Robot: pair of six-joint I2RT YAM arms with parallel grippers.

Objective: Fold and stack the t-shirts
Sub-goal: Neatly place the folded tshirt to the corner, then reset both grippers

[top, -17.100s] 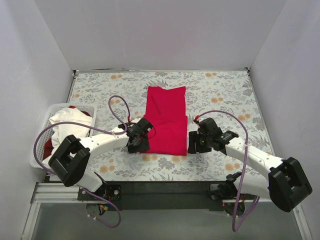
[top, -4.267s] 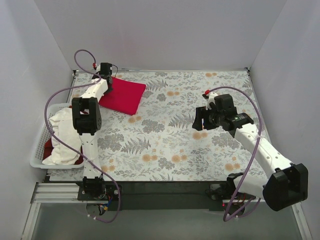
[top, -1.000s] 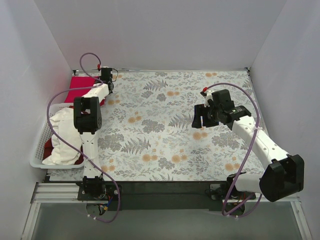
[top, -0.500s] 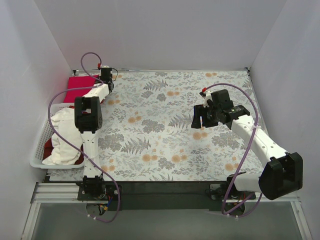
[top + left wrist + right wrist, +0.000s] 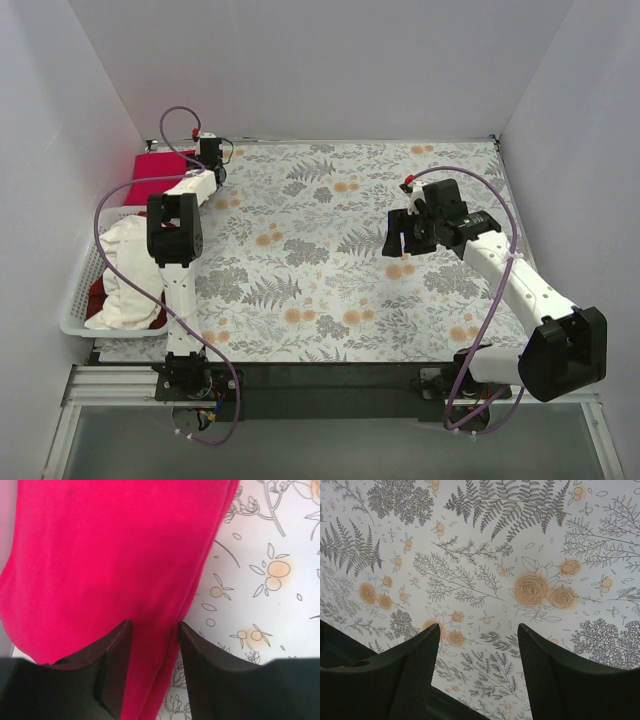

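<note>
A folded crimson red t-shirt lies at the table's far left back corner. My left gripper is reached out to its right edge. In the left wrist view the shirt lies flat and unpinched, and the gripper stands open with its jaws astride the shirt's folded edge. A white t-shirt is heaped in the basket, with another red t-shirt under it. My right gripper is open and empty above the floral cloth, right of centre, as the right wrist view shows.
The white slatted basket stands at the left edge of the table. The grey floral cloth covers the table. White walls close the back and both sides.
Since 17 s ago the folded red shirt went from the table's middle to the far left back corner with my left gripper. In the last second nothing has visibly moved.
</note>
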